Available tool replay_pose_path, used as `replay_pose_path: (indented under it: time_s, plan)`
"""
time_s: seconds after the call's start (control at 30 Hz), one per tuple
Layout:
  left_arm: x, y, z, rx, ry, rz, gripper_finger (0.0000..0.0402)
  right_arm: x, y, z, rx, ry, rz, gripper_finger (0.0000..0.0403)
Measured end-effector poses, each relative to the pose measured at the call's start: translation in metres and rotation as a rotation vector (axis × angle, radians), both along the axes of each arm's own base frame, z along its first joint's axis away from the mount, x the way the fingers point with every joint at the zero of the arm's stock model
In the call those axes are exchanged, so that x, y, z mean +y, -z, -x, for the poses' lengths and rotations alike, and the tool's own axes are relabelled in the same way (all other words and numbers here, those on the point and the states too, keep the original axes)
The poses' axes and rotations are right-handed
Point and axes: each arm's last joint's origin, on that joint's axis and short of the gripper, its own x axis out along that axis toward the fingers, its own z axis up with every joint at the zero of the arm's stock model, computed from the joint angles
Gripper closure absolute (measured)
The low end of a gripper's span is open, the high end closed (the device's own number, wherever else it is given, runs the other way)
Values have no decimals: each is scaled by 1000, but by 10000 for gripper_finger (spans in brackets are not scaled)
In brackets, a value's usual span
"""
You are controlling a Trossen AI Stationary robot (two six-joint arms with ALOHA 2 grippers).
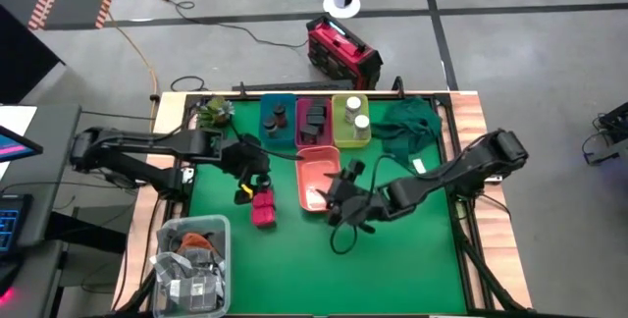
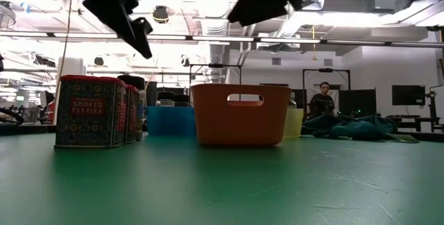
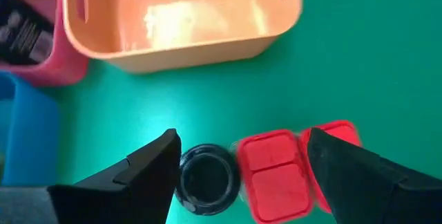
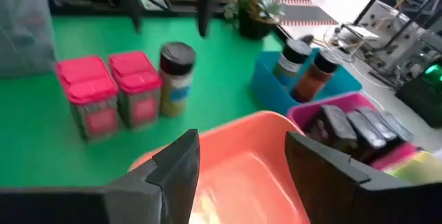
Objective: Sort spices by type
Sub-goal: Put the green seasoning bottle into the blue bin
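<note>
Two red-lidded spice tins and a dark-capped round jar (image 1: 242, 195) stand on the green mat left of the salmon bin (image 1: 316, 183). My left gripper (image 1: 257, 171) hangs open above them; in the left wrist view its fingers (image 3: 243, 135) stand apart over the jar (image 3: 206, 179) and the tins (image 3: 273, 175). My right gripper (image 1: 341, 188) is open and empty over the salmon bin's right rim (image 4: 242, 162). Jars stand in the blue bin (image 1: 278, 120), dark packs in the pink bin (image 1: 314, 120), and white-capped bottles in the yellow bin (image 1: 350, 120).
A dark green cloth (image 1: 407, 127) lies at the far right. A clear container (image 1: 193, 264) with things in it stands at the near left corner. A small plant (image 1: 216, 112) stands at the far left. Open green mat lies toward the near edge.
</note>
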Motion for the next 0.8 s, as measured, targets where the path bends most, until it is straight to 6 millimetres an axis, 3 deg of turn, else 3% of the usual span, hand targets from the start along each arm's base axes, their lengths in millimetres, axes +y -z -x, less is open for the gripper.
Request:
replay_pose_path:
  time_s: [0.33, 0.8]
  plan:
    - [6, 24, -14, 137, -73, -79, 98, 13, 27, -21, -53, -12, -16, 159]
    - [12, 24, -12, 153, -78, -54, 99, 14, 24, -22, -71, -32, -14, 159]
